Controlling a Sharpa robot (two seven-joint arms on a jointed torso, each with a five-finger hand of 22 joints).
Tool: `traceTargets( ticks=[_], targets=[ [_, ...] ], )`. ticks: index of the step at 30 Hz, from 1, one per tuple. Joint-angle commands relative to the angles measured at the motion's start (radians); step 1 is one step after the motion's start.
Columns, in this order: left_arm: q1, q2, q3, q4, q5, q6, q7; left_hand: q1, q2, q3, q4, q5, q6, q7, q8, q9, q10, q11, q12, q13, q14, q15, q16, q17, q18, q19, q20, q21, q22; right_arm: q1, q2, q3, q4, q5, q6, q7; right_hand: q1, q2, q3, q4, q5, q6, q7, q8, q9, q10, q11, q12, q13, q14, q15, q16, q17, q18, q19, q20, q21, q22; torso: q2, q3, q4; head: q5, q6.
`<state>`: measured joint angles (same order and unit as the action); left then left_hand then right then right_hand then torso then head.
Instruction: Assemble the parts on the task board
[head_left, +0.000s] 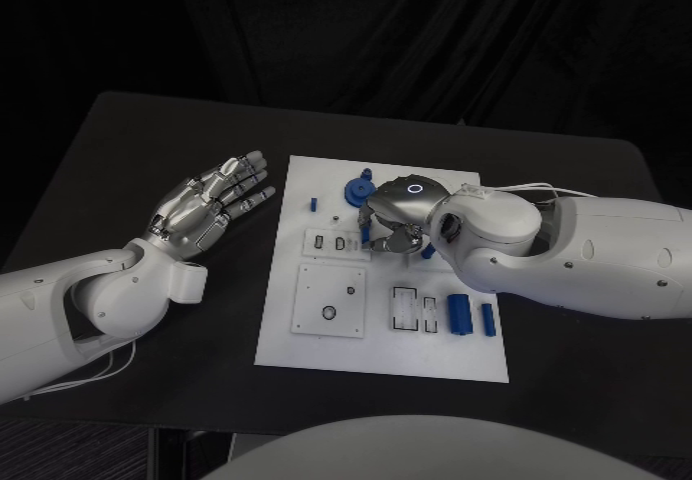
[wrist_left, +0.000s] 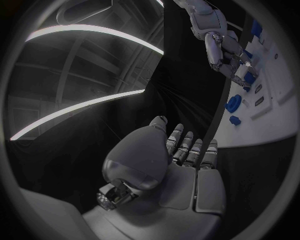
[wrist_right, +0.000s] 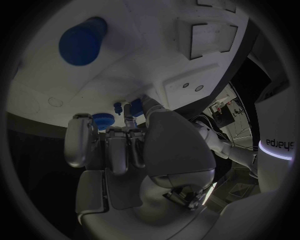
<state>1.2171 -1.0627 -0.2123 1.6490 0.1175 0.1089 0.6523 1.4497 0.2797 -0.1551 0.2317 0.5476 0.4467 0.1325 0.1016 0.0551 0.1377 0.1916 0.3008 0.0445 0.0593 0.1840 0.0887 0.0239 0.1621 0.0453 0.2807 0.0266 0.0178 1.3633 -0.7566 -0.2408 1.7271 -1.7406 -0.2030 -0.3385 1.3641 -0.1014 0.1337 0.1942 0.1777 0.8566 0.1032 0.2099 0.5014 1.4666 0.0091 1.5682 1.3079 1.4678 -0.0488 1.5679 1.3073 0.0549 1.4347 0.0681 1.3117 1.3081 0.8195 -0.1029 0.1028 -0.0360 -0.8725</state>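
The white task board (head_left: 447, 352) lies in the middle of the black table. My right hand (head_left: 395, 214) hangs over the board's far middle with its fingers curled down. Its fingertips are opening around a small blue part (wrist_right: 135, 106) well above the plate, seen in the left wrist view as the small blue part (wrist_left: 249, 78). A blue gear-like part (head_left: 358, 190) stands just left of that hand. My left hand (head_left: 214, 200) hovers left of the board, open, its fingers spread and holding nothing. A blue cylinder (head_left: 459, 313) and a blue bar (head_left: 488, 318) lie on the board's near right.
A small blue peg (head_left: 313, 204) stands near the board's left edge. White square and slotted blocks (head_left: 333, 298) sit on the near half of the board. Bare black table (head_left: 159, 380) surrounds the board, and white cables (head_left: 555, 187) run behind my right arm.
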Motion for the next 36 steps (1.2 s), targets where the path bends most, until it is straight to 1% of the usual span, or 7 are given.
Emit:
traceTargets(
  ticks=[1,10,18,25,31,33,36],
  targets=[
    [0.0,0.002,0.001,0.0,-0.002,0.015,0.008,0.011,0.001,0.007,-0.001,0.004,-0.004,0.003,0.0,-0.001,0.002,0.007,0.0,0.0,-0.004,0.007,0.005,0.001,0.009,0.0,0.01,0.005,0.001,-0.004,-0.001,-0.002,-0.001,-0.006,0.001,0.011,-0.001,-0.009,-0.01,0.001,-0.019,-0.013,0.0,-0.009,-0.005,0.104,0.007,0.003,0.263,0.103,0.007,0.003,0.264,0.006,-0.004,0.002,-0.001,0.182,0.0,0.0002,0.0002,-0.001,0.0],
    [-0.001,0.002,0.001,-0.002,-0.002,0.016,0.007,0.011,0.001,0.007,-0.001,0.004,-0.004,0.003,0.0,-0.001,0.002,0.007,0.0,0.0,-0.004,0.007,0.005,0.001,0.009,0.0,0.01,0.005,0.001,-0.004,-0.002,-0.002,-0.002,-0.006,-0.019,0.023,0.003,-0.025,-0.027,0.024,-0.072,-0.098,0.004,-0.054,-0.041,0.104,0.009,0.003,0.263,0.103,0.009,0.003,0.264,0.006,-0.003,0.004,-0.004,0.182,0.0,0.0004,0.0,-0.001,0.0],
    [-0.001,0.002,0.001,-0.003,-0.002,0.017,0.008,0.011,0.001,0.007,-0.001,0.004,-0.004,0.003,0.0,-0.001,0.002,0.007,0.0,0.0,-0.004,0.007,0.005,0.001,0.009,0.0,0.01,0.005,0.001,-0.004,-0.01,-0.002,0.0,-0.006,-0.083,0.045,0.016,-0.041,-0.033,0.047,-0.092,-0.155,0.001,-0.085,-0.085,0.104,0.007,0.003,0.263,0.103,0.008,0.003,0.264,0.006,-0.003,0.003,-0.005,0.182,0.0,0.0002,0.0,0.002,0.0],
    [-0.001,0.005,0.001,-0.004,-0.002,0.019,0.011,0.012,0.0,0.008,-0.003,0.004,-0.005,0.004,0.0,-0.001,0.001,0.007,-0.001,0.0,-0.005,0.007,0.004,0.001,0.009,0.0,0.01,0.005,0.001,-0.004,-0.037,0.002,0.021,-0.005,-0.202,0.088,0.021,-0.053,-0.036,0.064,-0.107,-0.15,0.0,-0.082,-0.097,0.104,0.006,0.003,0.263,0.103,0.007,0.003,0.264,0.005,0.0,0.002,-0.001,0.184,0.0,0.0,0.0001,0.011,0.0],
    [-0.001,0.007,0.001,0.002,-0.002,0.01,0.018,0.021,0.003,0.024,-0.016,0.007,-0.005,0.002,0.0,0.0,-0.002,0.012,-0.003,0.0,-0.008,0.011,0.003,0.0,0.006,-0.001,0.011,0.004,0.0,-0.002,-0.084,0.012,0.061,0.071,-0.337,0.162,0.022,-0.062,-0.04,0.091,-0.119,-0.139,-0.001,-0.076,-0.11,0.104,0.004,0.003,0.263,0.103,0.005,0.003,0.264,0.003,0.006,0.001,0.008,0.187,0.0,0.0011,0.0005,0.019,0.0],
    [0.0,0.008,0.001,0.006,-0.002,-0.008,0.024,0.027,0.004,0.038,-0.024,0.008,0.002,0.002,0.003,0.001,-0.001,0.015,0.001,0.0,-0.004,0.015,0.009,0.001,0.004,0.003,0.012,0.007,0.002,0.008,-0.113,0.015,0.074,0.117,-0.387,0.2,0.018,-0.062,-0.041,0.096,-0.119,-0.134,-0.001,-0.073,-0.113,0.104,0.004,0.003,0.263,0.103,0.005,0.003,0.264,0.002,0.009,0.0,0.013,0.188,0.001,0.0014,0.0011,0.024,0.0],
    [0.001,0.007,0.002,0.011,-0.002,-0.036,0.029,0.026,0.001,0.055,-0.029,0.013,0.014,0.004,0.007,0.002,0.008,0.017,0.013,0.002,0.018,0.02,0.04,0.008,0.003,0.025,0.013,0.021,0.009,0.031,-0.151,0.017,0.081,0.171,-0.428,0.235,0.015,-0.055,-0.04,0.096,-0.12,-0.109,0.001,-0.06,-0.117,0.104,0.005,0.003,0.263,0.103,0.006,0.003,0.264,-0.001,0.016,0.0,0.026,0.192,0.002,0.0016,0.0062,0.025,0.014]
  ],
)
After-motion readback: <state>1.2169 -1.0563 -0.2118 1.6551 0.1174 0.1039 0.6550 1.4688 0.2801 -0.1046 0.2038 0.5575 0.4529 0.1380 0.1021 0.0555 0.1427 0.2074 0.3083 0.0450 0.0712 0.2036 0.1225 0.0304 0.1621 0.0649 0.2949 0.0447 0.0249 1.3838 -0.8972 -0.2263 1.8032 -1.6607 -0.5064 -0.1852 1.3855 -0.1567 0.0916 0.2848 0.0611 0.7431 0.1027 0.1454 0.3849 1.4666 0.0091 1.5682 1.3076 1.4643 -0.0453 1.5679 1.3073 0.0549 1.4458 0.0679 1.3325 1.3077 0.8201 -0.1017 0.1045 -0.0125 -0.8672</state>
